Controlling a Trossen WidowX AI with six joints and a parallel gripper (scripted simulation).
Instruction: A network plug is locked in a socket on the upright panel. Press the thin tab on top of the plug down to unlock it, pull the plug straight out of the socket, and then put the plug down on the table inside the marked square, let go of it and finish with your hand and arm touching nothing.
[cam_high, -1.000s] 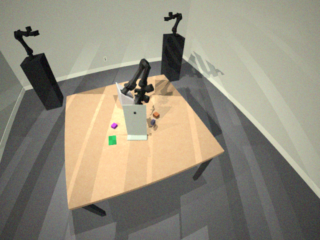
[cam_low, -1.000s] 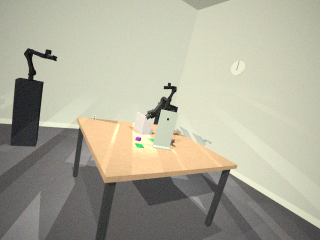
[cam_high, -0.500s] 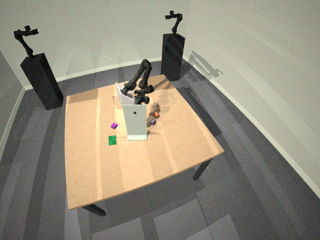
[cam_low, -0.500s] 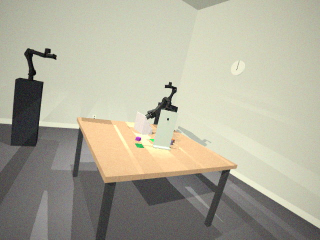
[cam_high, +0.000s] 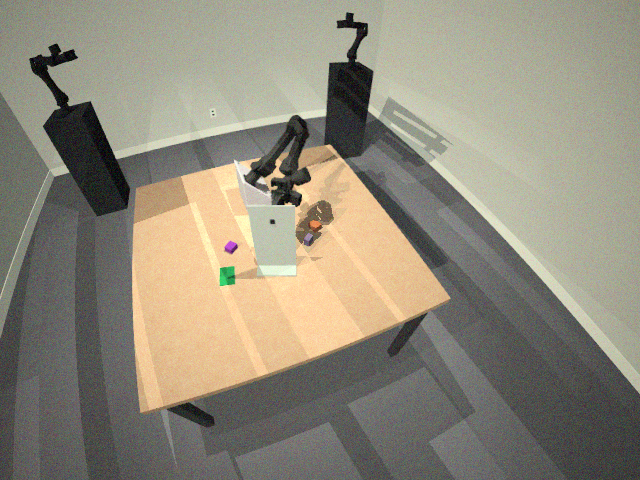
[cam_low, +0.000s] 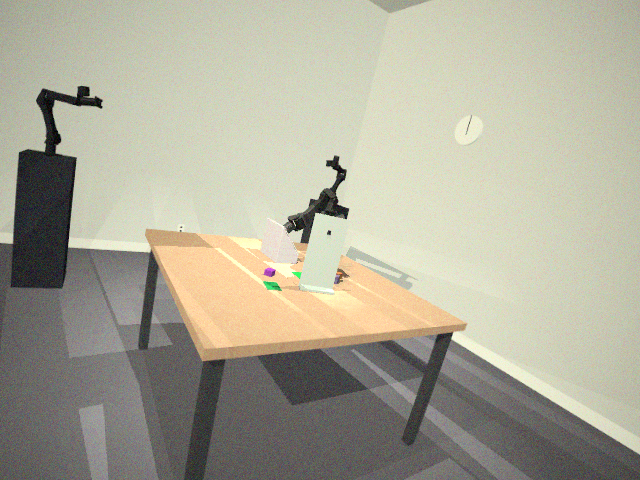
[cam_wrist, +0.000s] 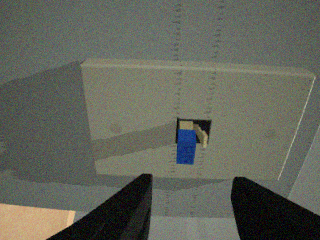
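Note:
The upright panel (cam_high: 273, 245) (cam_low: 321, 258) stands on the table. In the wrist view a pale faceplate (cam_wrist: 245, 105) has a dark square socket (cam_wrist: 207, 123). The blue plug (cam_wrist: 186, 149) sticks out of it, with a thin pale curved piece (cam_wrist: 203, 136), perhaps the tab, beside it. My gripper (cam_wrist: 192, 186) is partly open, its fingers apart with nothing between them. The plug lies ahead of the fingertips, untouched. A green square (cam_high: 227, 276) (cam_low: 272, 286) lies left of the panel. Another green patch (cam_low: 297, 274) shows partly behind the panel; I cannot tell which is the marked square.
A white slanted board (cam_high: 248, 192) (cam_low: 277, 243) stands behind the panel, close to my arm (cam_high: 281, 147) (cam_low: 312, 208). A purple block (cam_high: 231, 246) (cam_low: 269, 272) lies left of the panel. An orange block (cam_high: 315, 225) and a greyish-purple block (cam_high: 308, 239) lie to its right.

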